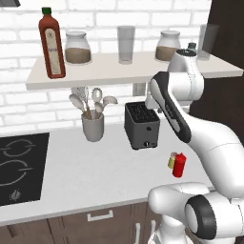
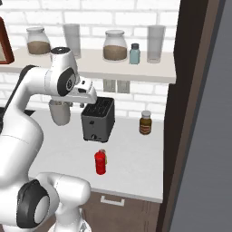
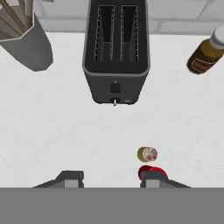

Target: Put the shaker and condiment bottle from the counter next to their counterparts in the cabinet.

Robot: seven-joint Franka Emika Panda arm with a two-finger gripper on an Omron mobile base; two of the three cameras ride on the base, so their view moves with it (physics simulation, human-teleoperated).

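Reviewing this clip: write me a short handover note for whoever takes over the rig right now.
Gripper: nothing held, high above the counter, looking down at it. By the hand view its jaws stand apart.
Shaker and condiment bottle: upright on the counter in front of the toaster, close together.
Counterparts: tall dark-red sauce bottle at the left of the cabinet shelf; pale blue shaker further right, between a jar and a glass.
Done: nothing placed yet.
Left: carry both items up, shaker beside the blue one, squeeze bottle beside the sauce bottle.
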